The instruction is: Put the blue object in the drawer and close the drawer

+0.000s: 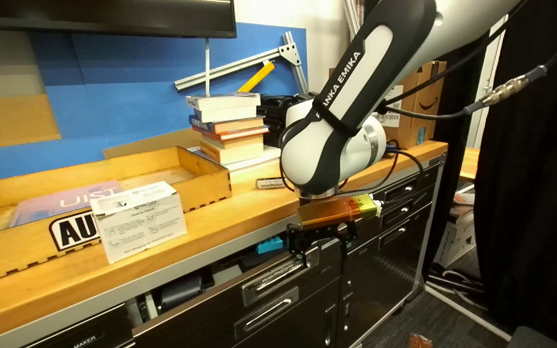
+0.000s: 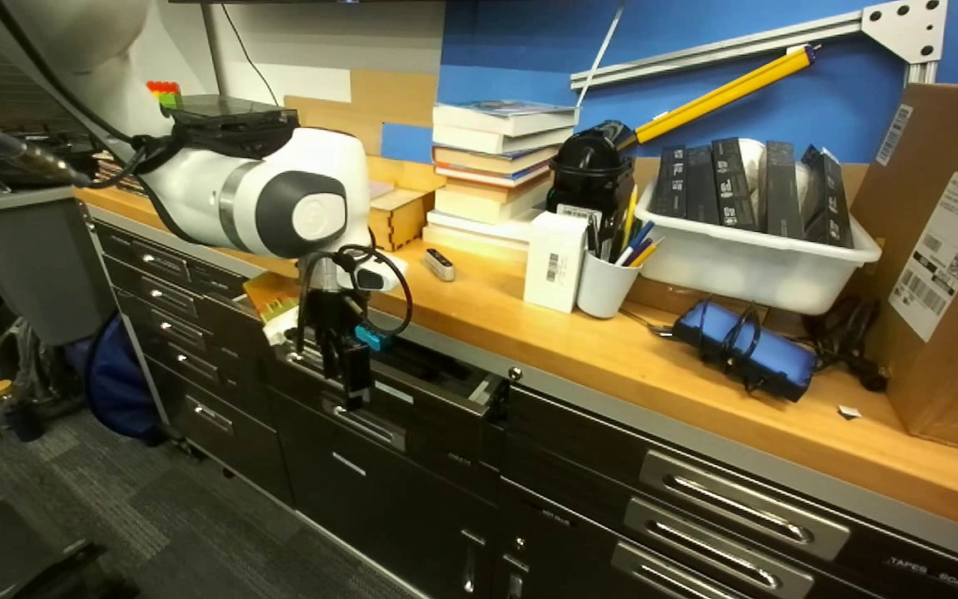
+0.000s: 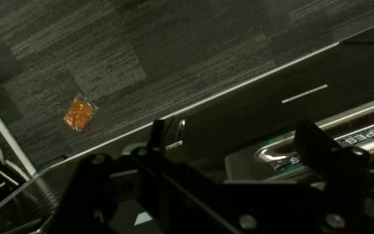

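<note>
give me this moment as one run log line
gripper: open, empty; touching handle: unclear; blue block: in drawer; drawer: open; remaining: close drawer

Wall (image 1: 278, 12): pale, blue panels (image 1: 128, 111) and tan sheets (image 1: 12, 118) across it
Screen (image 1: 99, 17): black, just above the blue
Counter (image 2: 612, 345): long wooden top, black cabinets (image 1: 394, 270) with metal handles (image 2: 733, 505) below
Curtain (image 1: 532, 193): black, hanging past the counter's end
Floor (image 2: 163, 507): dark grey carpet (image 3: 206, 42), patchy
Light: bright up here, dim down on the carpet

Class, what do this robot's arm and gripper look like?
The rounded arm is white with black panels, white lettering ending "ANKA EMIKA", and a black strap; dark cables with a silver connector run alongside. The gripper is black and two-fingered, with visible screws.
</note>
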